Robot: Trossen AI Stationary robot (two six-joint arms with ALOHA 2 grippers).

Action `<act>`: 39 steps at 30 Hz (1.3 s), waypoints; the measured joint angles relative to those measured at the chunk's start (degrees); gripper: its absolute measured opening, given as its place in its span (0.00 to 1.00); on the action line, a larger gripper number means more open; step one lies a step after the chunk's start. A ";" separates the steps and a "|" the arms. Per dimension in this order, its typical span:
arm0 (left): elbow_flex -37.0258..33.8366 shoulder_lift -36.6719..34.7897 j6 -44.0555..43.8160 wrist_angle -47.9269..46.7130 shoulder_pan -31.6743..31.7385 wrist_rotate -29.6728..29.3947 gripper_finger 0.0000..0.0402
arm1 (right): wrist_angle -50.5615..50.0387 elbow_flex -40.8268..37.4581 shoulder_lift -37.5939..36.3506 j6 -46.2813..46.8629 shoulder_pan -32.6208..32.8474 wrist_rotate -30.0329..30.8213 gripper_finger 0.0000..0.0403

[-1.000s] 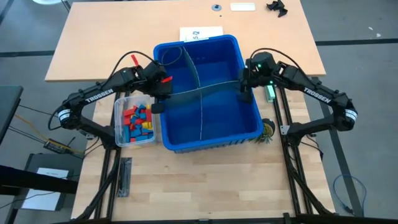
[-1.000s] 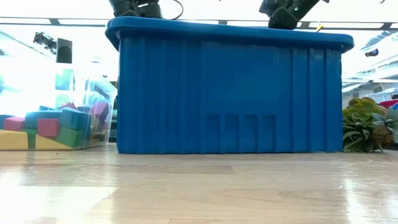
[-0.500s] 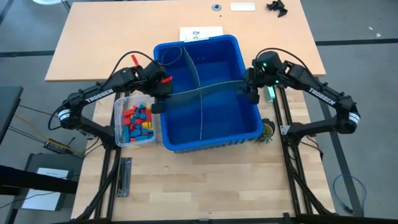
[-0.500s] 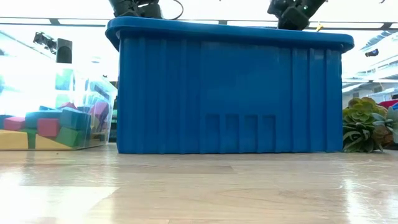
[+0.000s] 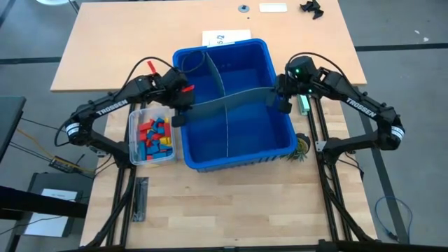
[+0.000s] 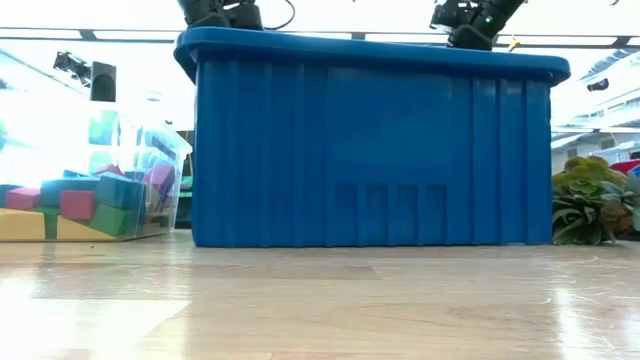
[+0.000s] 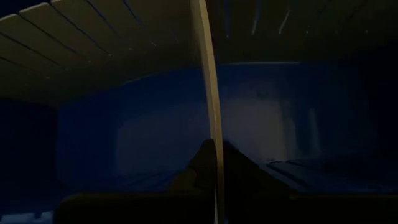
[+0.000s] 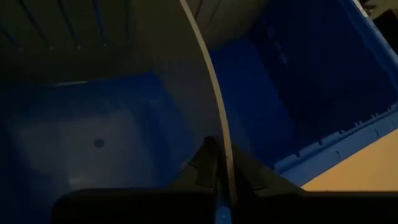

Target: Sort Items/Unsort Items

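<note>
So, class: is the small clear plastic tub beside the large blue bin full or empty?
Partly full. The clear plastic tub holds a pile of red, blue and yellow toy blocks; in the low view they sit well below its rim.

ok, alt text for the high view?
Overhead: both claws, left and right, pinch opposite ends of a grey divider sheet spanning a blue bin. A clear tub of coloured blocks sits left of the bin.

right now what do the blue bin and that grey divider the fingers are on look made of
Blue bin: moulded plastic, slightly glossy, going by its ribbed walls and rolled rim in the low view. Grey divider: a thin, matte sheet, probably plastic; it bows between the two grippers, so it looks flexible.
</note>
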 joint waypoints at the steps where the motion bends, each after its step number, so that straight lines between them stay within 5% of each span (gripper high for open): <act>1: 0.46 0.00 -0.34 -0.22 0.00 -0.04 0.04 | -0.18 0.00 0.14 0.28 -0.09 0.00 0.03; 15: 2.06 -0.05 -3.01 0.67 0.00 -0.02 0.04 | -3.19 -1.86 1.06 1.84 -0.37 -0.15 0.01; 39: -11.63 0.00 -2.41 8.48 0.13 0.62 0.04 | -0.35 -9.98 1.10 3.71 1.20 -4.81 0.01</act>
